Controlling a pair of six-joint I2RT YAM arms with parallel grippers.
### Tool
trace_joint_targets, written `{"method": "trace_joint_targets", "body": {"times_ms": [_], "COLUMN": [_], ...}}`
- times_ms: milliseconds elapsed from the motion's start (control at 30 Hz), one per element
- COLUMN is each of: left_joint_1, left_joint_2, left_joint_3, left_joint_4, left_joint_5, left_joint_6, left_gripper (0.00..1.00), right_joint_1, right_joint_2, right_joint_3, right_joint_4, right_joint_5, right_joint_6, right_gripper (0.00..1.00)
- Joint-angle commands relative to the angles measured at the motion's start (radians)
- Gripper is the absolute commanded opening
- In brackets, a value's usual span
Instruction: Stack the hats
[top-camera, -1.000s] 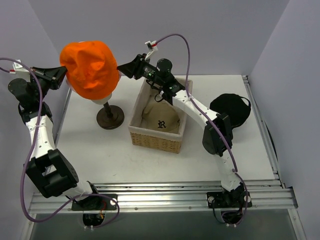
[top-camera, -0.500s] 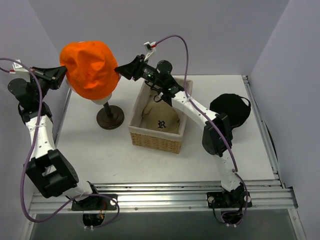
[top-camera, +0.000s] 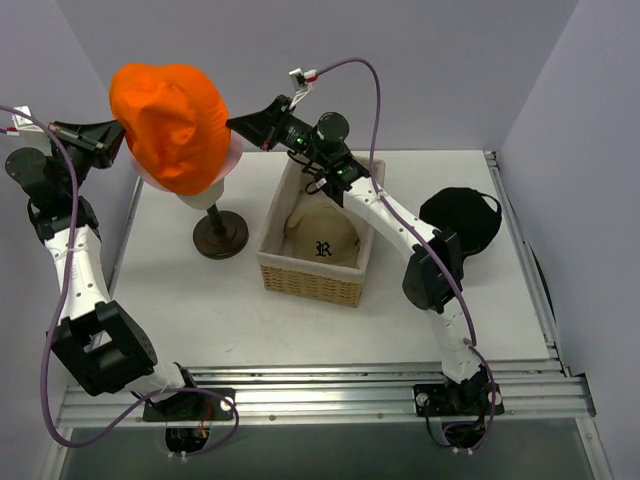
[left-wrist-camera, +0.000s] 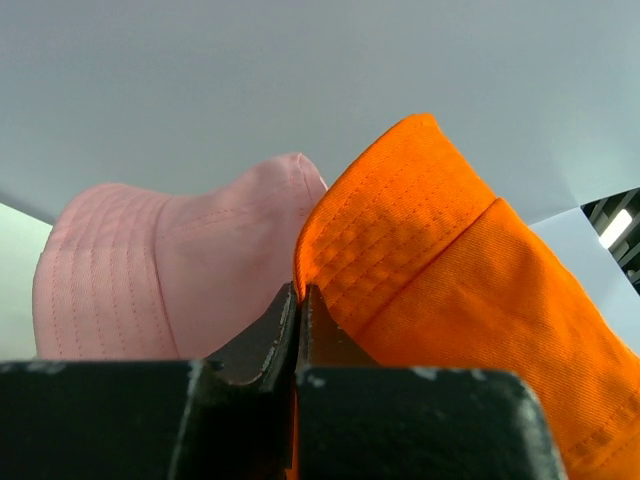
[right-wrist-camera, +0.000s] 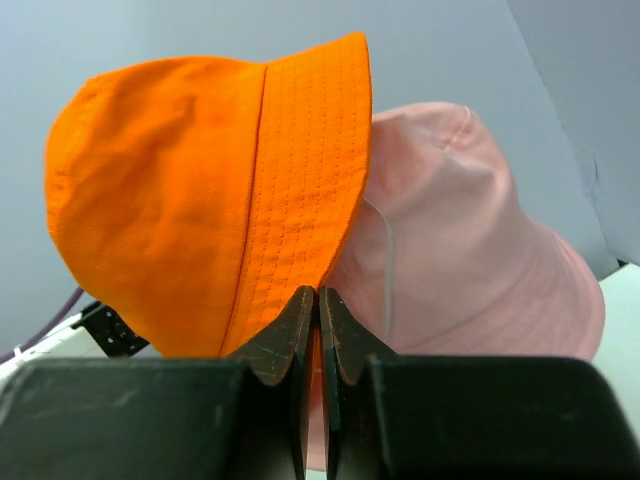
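Note:
The orange bucket hat (top-camera: 165, 125) hangs over the pale pink bucket hat (top-camera: 231, 160) on the stand, raised and tilted to the left. My left gripper (top-camera: 118, 136) is shut on its left brim, and my right gripper (top-camera: 236, 122) is shut on its right brim. In the left wrist view the closed left gripper (left-wrist-camera: 300, 291) pinches the orange hat's (left-wrist-camera: 450, 270) edge with the pink hat (left-wrist-camera: 150, 270) behind. The right wrist view has the right gripper (right-wrist-camera: 318, 292) clamped on the orange hat's brim (right-wrist-camera: 300, 170) beside the pink hat (right-wrist-camera: 470, 250). A tan cap (top-camera: 320, 236) lies in the basket. The black cap (top-camera: 462, 215) lies at the right.
The woven basket (top-camera: 310, 278) stands mid-table under the right forearm. The stand's dark round base (top-camera: 220, 236) sits left of it. Grey walls close in the back and both sides.
My right gripper has shut on the orange hat's brim. Both grippers have risen, and the orange hat has lifted and shifted left, baring some of the pink hat.

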Motion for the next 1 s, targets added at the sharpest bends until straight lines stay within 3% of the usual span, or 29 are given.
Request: {"method": "trace_joint_targets", "body": {"times_ms": [0, 500, 967], "left_joint_1": [-0.003, -0.003, -0.003], "left_joint_2": [-0.011, 0.036, 0.047], "left_joint_3": [0.047, 0.092, -0.007], "left_joint_4": [-0.005, -0.008, -0.055], "left_joint_5": [-0.018, -0.016, -0.036], "left_joint_6": [-0.030, -0.114, -0.065], "left_gripper": [0.02, 0.02, 0.02], "right_joint_1": [0.007, -0.028, -0.059], "right_joint_2": [-0.005, 0.129, 0.187], "right_joint_3": [0.061, 0.313, 0.278], "right_joint_4": [0.109, 0.069, 0.034], "right_joint_5": [-0.021, 0.058, 0.125], "right_joint_6": [0.050, 0.198, 0.267], "right_gripper": [0.00, 0.00, 0.00]}}
